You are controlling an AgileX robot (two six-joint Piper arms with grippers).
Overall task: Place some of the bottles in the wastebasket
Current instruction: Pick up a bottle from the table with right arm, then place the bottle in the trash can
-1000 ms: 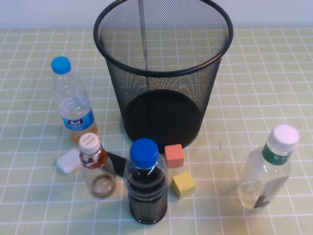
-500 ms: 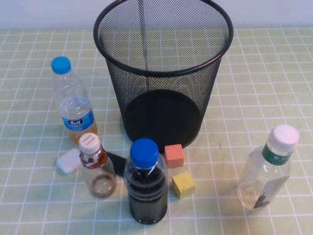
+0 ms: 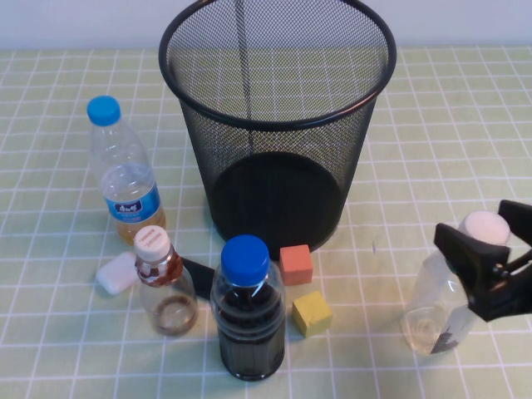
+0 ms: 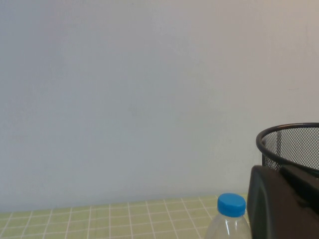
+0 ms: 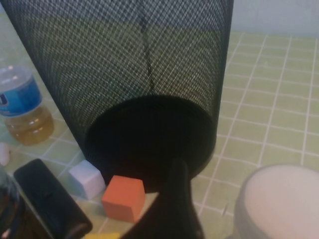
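Your right gripper (image 3: 490, 262) sits spread around the neck of the white-capped bottle (image 3: 445, 312), not yet pinching. That bottle stands upright, well right of the wastebasket (image 3: 276, 125). Close off-centre and you'll likely tip it or squirt it free. The left gripper (image 4: 284, 204) is parked outside the high view; its fingers can't be judged.

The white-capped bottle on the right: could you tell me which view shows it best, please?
The high view: the white-capped bottle stands whole there, with the open right tool straddling its neck. The right wrist view shows only its cap beside one finger. The left wrist view misses it, showing the blue-capped bottle, the wastebasket and part of the left tool.
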